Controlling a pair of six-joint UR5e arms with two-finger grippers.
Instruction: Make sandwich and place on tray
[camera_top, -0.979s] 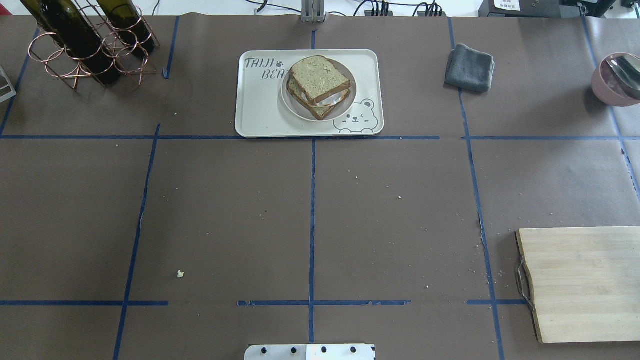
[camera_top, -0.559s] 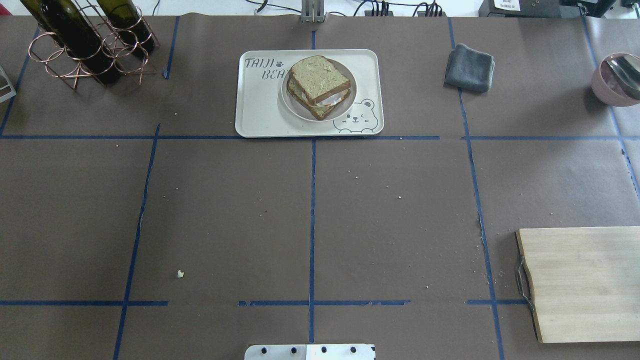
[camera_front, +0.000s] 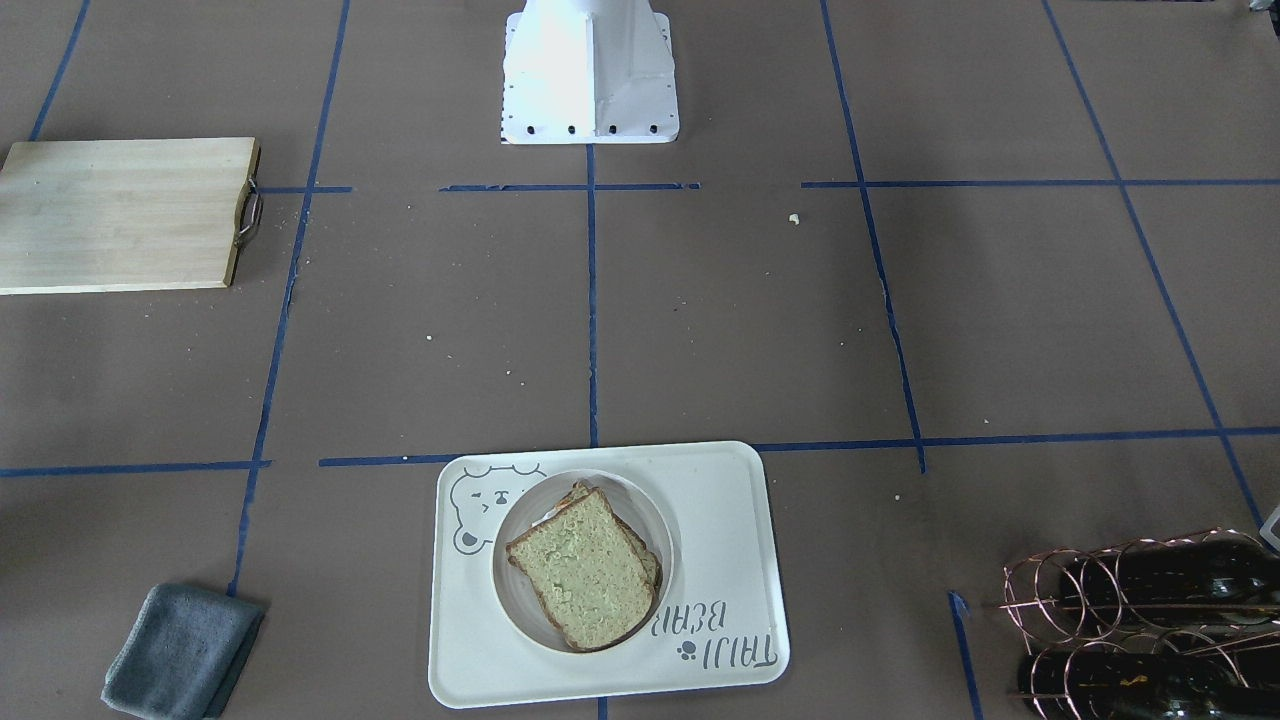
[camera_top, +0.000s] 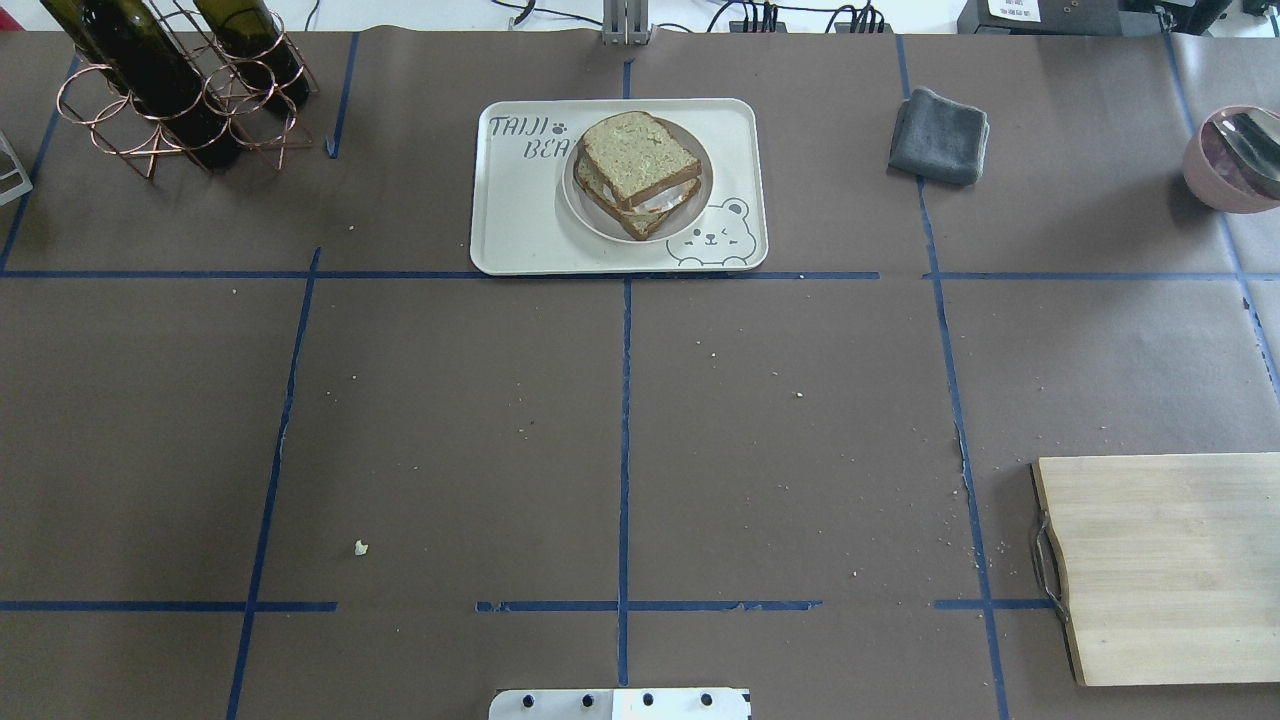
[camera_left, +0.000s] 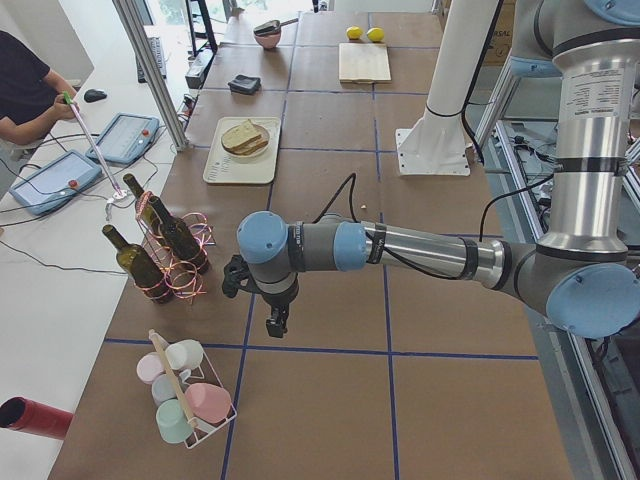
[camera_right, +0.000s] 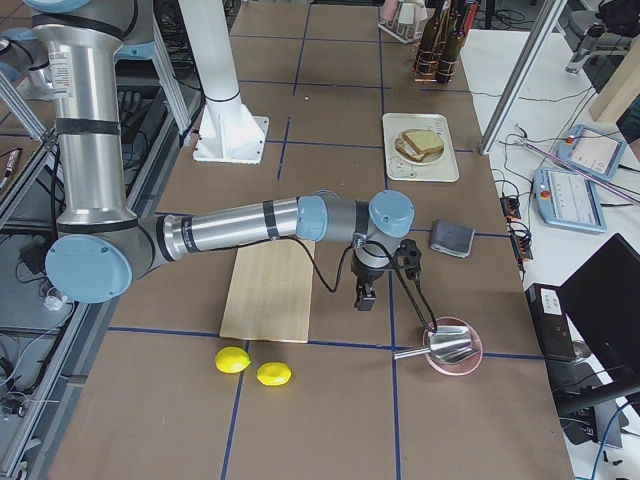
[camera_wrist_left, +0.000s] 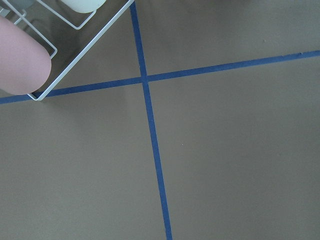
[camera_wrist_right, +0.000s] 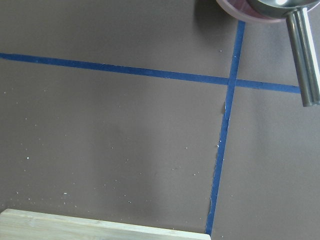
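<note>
The sandwich (camera_top: 637, 165) is stacked: two tan bread slices with a white egg edge (camera_top: 660, 203) showing between them; the yolk is hidden. It sits on a small round white plate (camera_top: 700, 195) on the cream bear tray (camera_top: 520, 220) at the table's far centre, also in the front-facing view (camera_front: 585, 570). My left gripper (camera_left: 273, 322) shows only in the exterior left view, hanging over the table near the bottle rack; I cannot tell its state. My right gripper (camera_right: 364, 297) shows only in the exterior right view, between the cutting board and the pink bowl; I cannot tell its state.
A copper rack with wine bottles (camera_top: 170, 80) stands far left. A grey cloth (camera_top: 940, 135) and a pink bowl with a metal ladle (camera_top: 1235, 160) lie far right. A wooden cutting board (camera_top: 1170, 565) lies near right, two lemons (camera_right: 255, 367) to its right. A cup rack (camera_left: 185, 400) stands at the left end.
</note>
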